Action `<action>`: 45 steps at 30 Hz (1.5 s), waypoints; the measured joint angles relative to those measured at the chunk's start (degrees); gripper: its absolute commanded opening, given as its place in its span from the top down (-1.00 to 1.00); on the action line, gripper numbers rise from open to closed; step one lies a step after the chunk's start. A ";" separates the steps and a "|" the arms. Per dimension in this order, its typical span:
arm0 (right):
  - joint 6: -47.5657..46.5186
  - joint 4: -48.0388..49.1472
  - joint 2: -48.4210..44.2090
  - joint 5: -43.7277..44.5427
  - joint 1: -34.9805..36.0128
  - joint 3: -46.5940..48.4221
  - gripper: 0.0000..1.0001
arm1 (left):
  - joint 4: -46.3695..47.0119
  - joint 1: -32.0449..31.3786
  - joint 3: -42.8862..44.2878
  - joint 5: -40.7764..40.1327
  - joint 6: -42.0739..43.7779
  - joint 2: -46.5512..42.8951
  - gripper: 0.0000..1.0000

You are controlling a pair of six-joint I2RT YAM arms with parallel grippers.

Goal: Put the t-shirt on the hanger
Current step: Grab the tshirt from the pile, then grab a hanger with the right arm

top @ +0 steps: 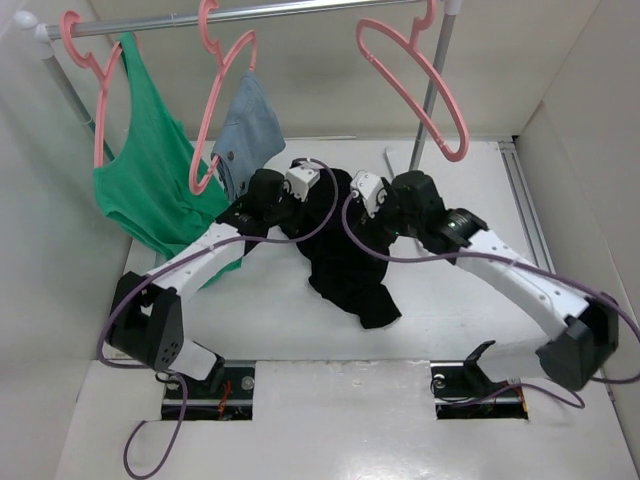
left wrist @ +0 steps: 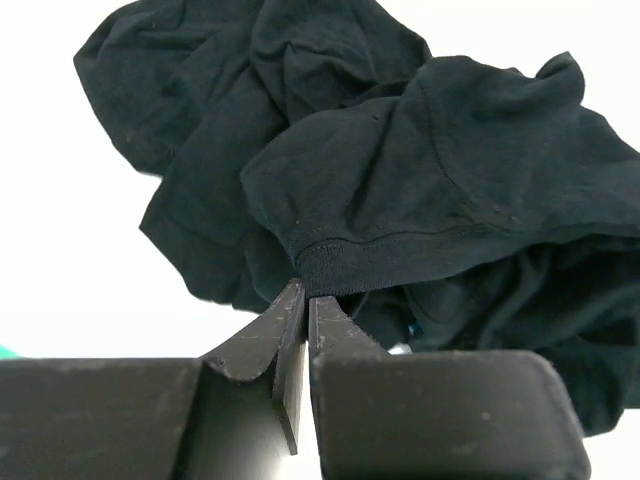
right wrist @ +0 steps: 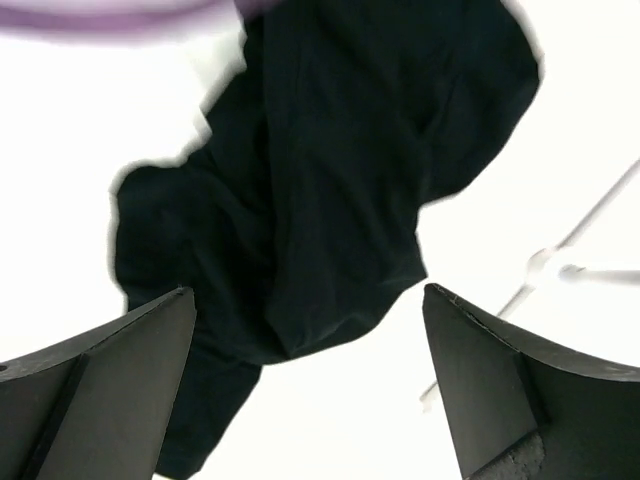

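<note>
The t-shirt [top: 345, 265] lies crumpled in the middle of the table [top: 270, 320]. The left tool [left wrist: 303, 300] is pinched on its hem, and the right tool [right wrist: 310, 300] gapes wide above it. The bare hanger [top: 461, 128] hangs from the rail [top: 300, 12] at far right. The tank top [top: 150, 180] and the blue-grey garment [top: 250, 135] hang at far left.

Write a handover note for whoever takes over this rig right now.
Left gripper: shut on the hem of the t-shirt.
Right gripper: open over the t-shirt, holding nothing.
The t-shirt lies crumpled on the table between the arms.
The hanger hangs empty on the rail, upper right.
Done: hem pinched.
Left: open the t-shirt out and thread it onto the hanger.
</note>
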 measured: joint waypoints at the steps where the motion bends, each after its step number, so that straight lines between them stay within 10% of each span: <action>1: 0.31 0.00 -2.36 0.28 0.76 0.04 -1.00 | -0.39 -0.02 -0.50 -0.02 -0.50 -0.92 1.00; 14: 0.96 -6.73 -9.49 -1.38 4.39 27.89 -0.77 | -0.13 -0.20 -8.81 -2.43 -0.55 -9.44 1.00; 21: 1.31 -6.99 2.67 1.27 -4.55 61.16 -0.82 | 1.86 -2.40 -10.36 -2.34 0.52 -12.17 1.00; 33: 4.98 -4.61 16.61 0.90 -19.19 61.64 -0.67 | 3.76 -2.78 -13.00 -2.27 2.29 -14.47 1.00; 45: 5.99 -1.18 18.05 -6.29 -21.81 53.99 1.00 | 4.24 -2.78 -14.14 -2.47 2.78 -14.73 1.00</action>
